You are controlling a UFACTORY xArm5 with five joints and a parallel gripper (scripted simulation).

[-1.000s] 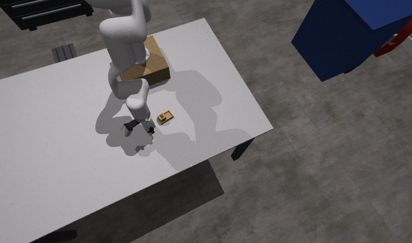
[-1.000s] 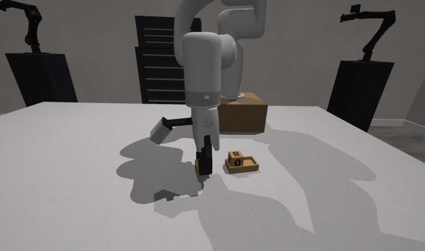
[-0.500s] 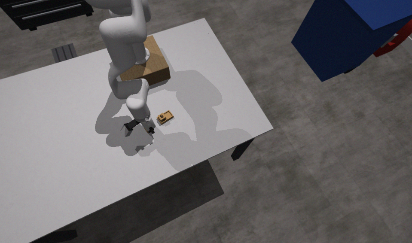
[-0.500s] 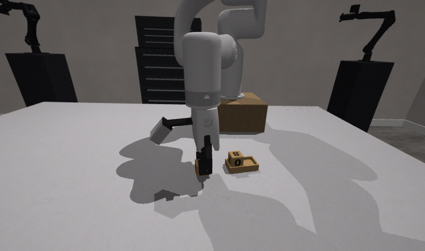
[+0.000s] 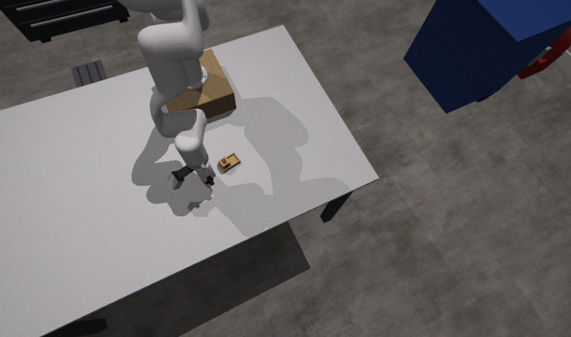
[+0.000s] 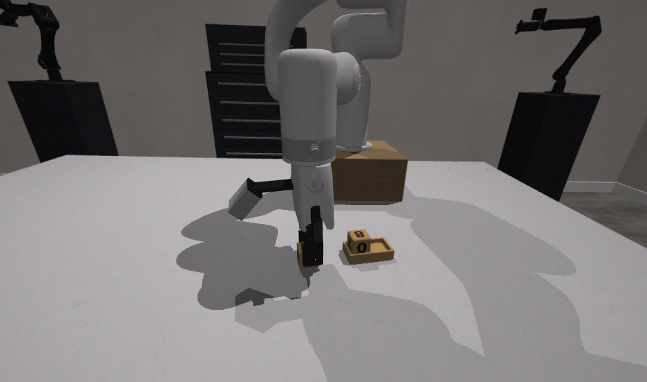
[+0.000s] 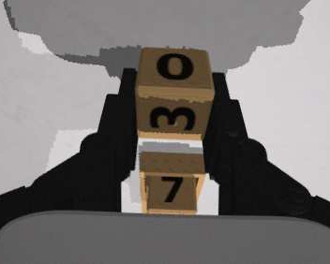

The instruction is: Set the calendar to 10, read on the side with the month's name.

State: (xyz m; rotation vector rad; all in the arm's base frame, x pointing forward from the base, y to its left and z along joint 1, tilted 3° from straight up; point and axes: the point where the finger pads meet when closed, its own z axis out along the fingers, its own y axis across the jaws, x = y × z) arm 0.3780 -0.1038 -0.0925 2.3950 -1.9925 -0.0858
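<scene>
Arm pointing straight down, claw clamped on one number cube on the table, left of the tray.

In the exterior view, left to right: the gripper (image 6: 310, 258) hangs vertical from the white arm (image 6: 307, 118), a small camera bracket sticking out to its left, black fingers (image 6: 312, 247) down at the table (image 6: 102, 285) surface. They are closed narrow on the wooden cube (image 7: 174, 90); the wrist view shows a 0 and a 3 on its faces, plus a 7 lower down, on the other cube, farther from the camera. Just right of it, apart, sits the tray (image 6: 377, 255) flat on the table, with the second cube (image 6: 359, 241) in its left slot showing 8 on top and 0 in front; right slot open. Behind, the arm's base stands on a brown box (image 6: 382, 175).
</scene>
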